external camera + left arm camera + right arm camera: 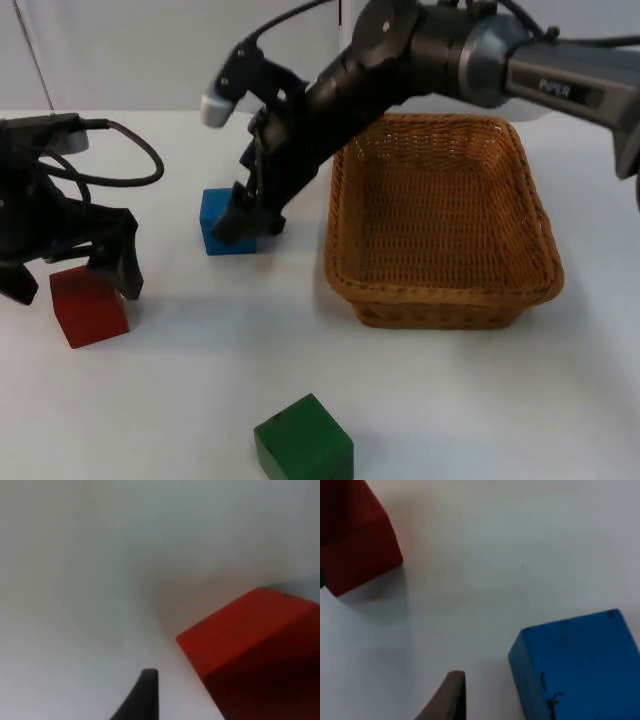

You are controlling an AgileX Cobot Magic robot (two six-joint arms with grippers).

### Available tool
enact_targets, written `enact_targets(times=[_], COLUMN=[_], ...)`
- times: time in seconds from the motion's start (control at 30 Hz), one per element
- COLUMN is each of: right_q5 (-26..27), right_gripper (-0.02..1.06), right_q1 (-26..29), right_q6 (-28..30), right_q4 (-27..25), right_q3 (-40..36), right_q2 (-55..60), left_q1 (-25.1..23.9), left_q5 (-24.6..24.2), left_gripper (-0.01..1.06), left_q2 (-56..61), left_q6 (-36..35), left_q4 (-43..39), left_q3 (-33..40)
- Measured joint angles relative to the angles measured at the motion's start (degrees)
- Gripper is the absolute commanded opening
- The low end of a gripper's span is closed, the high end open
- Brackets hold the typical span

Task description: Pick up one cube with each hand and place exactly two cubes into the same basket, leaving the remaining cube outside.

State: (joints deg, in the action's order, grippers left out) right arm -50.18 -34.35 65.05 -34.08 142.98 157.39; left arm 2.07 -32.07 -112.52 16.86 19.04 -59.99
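Both pickups are starting: the spread left gripper (75, 272) straddles the red cube (88, 306), while the right gripper (245, 222), fingers unclear, sits at the blue cube (222, 220); next, close and lift.

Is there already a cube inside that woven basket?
No, the basket holds nothing; the red cube, blue cube and green cube sit on the table.

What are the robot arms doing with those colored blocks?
Each arm is reaching for a block. The left end effector sits low over the red cube, one finger on either side of it. The right end effector is down at the blue cube, beside the wicker basket. Both cubes rest on the white table. The green cube sits alone nearer the front. No cube is in the basket yet.
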Motion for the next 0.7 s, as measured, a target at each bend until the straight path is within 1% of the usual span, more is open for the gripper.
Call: enact_targets(times=[0.33,0.47,0.57,0.7], right_q5=[2.76,4.20,5.25,5.50], right_gripper=[1.03,1.03,1.03,1.03], right_q1=[0.00,-0.63,-0.92,-1.08], right_q6=[1.34,3.03,3.45,3.72], right_q4=[-0.80,-2.64,-2.88,-3.27], right_q3=[0.00,0.23,0.26,0.26], right_q2=[2.22,2.31,2.31,2.31], left_q1=[0.00,0.00,0.00,0.00], left_q5=[0.52,1.71,1.87,2.00], left_gripper=[0.94,0.94,0.94,0.94], left_q2=[-2.84,-4.43,-4.94,-5.05], left_q6=[-0.23,-0.23,-0.23,-0.23], left_q4=[0.61,0.61,0.61,0.61], left_q3=[-0.12,-0.12,-0.12,-0.12])
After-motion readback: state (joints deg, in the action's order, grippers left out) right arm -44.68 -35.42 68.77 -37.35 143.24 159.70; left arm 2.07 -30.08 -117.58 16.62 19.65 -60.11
